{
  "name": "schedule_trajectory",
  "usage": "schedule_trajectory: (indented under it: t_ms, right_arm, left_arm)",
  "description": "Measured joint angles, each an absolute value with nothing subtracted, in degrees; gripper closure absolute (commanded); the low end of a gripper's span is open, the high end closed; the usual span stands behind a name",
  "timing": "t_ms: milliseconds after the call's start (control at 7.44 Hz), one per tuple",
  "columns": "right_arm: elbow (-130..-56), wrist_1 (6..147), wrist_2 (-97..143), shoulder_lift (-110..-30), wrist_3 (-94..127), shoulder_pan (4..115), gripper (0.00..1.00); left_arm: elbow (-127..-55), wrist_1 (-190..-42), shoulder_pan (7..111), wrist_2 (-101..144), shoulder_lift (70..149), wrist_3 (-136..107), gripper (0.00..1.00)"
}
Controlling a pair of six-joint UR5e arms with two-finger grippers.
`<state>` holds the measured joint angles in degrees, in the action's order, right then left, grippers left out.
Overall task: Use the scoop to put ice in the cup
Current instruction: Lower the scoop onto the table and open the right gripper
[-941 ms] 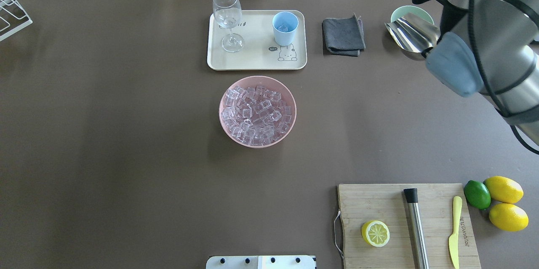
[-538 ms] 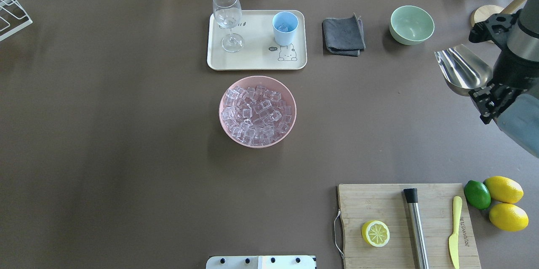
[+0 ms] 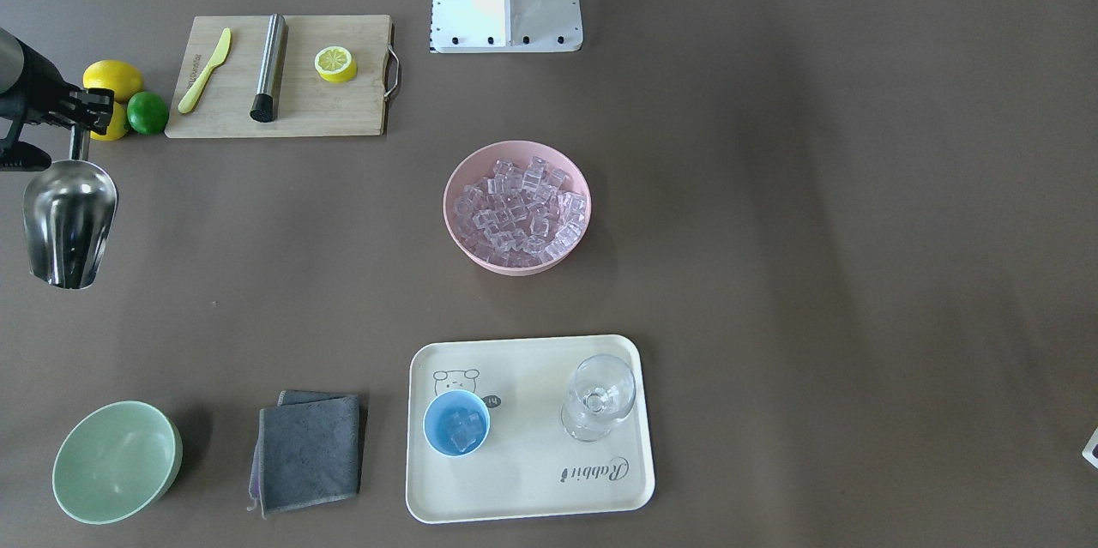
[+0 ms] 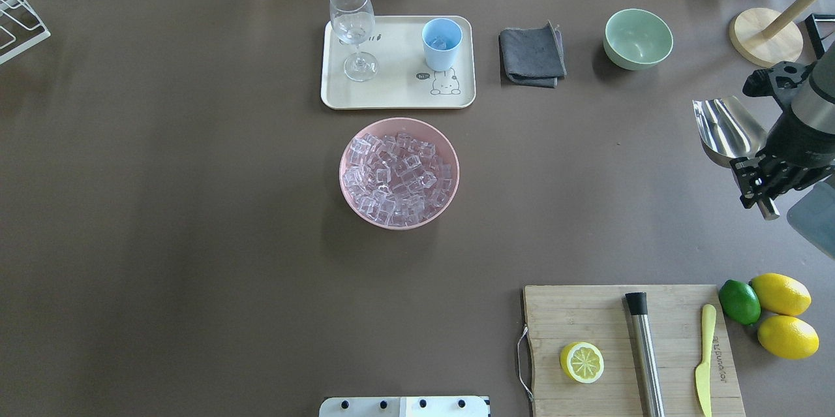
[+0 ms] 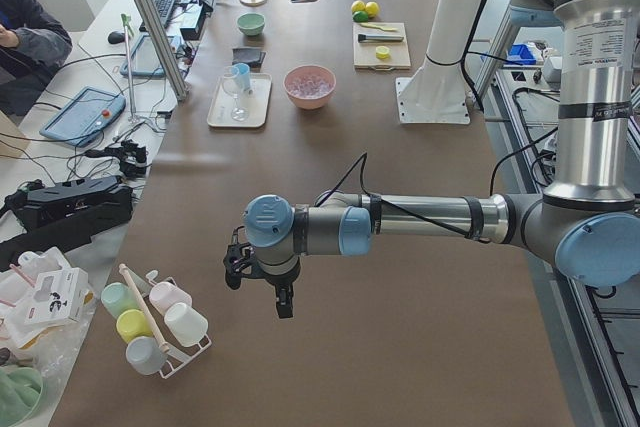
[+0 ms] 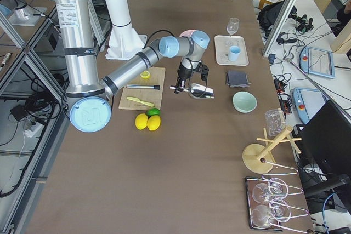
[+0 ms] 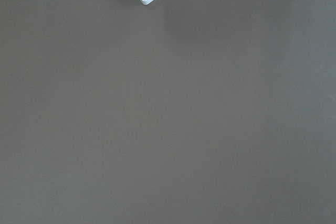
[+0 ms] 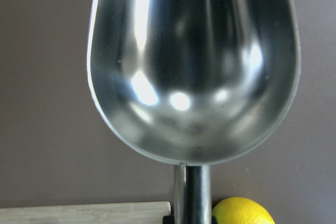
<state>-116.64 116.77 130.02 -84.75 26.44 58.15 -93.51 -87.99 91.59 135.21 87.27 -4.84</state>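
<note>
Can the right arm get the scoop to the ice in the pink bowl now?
Probably yes. The right gripper holds the empty scoop off to the side, and only bare table lies between it and the ice in the pink bowl.

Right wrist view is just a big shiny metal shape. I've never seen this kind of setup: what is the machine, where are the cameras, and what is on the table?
Two robot arms stand at a brown table, each ending in a two-finger gripper. Two cameras look down on the table, one from behind the robot and one facing it. Two more look along it from its ends, and one rides on each wrist. The shiny shape is the scoop, empty, seen from its handle end. The right gripper is shut on that handle, off to the robot's right. The left arm hangs over bare table. In the middle a pink bowl holds ice. Beyond it a tray carries the blue cup, with some ice inside, and a stemmed glass.
</note>
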Motion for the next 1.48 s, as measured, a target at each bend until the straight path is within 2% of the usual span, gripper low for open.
schedule_trajectory:
  t_ms: [403, 941, 1210, 1344, 1478]
  right_arm:
    - [-107.23, 102.65, 130.24, -85.65, 31.55, 56.34, 1.0]
    - [-101.17, 93.33, 130.27, -85.91, 38.13, 52.45, 1.0]
    - [-98.87, 90.38, 131.94, -85.99, 38.77, 51.8, 0.41]
    - [-98.14, 89.46, 132.63, -86.01, 39.29, 51.73, 0.01]
    - [-97.82, 89.08, 132.95, -85.99, 39.61, 51.71, 0.0]
  left_arm:
    - [-96.44, -87.78, 91.52, 131.1, 86.73, -5.21, 0.02]
    - [-97.09, -87.64, 91.28, 130.15, 86.27, -4.93, 0.02]
    - [-97.01, -87.68, 91.27, 130.34, 85.6, -4.92, 0.02]
    - [-97.07, -87.78, 91.2, 130.33, 85.51, -4.92, 0.02]
    - [-97.17, -87.8, 91.08, 130.33, 85.42, -4.92, 0.02]
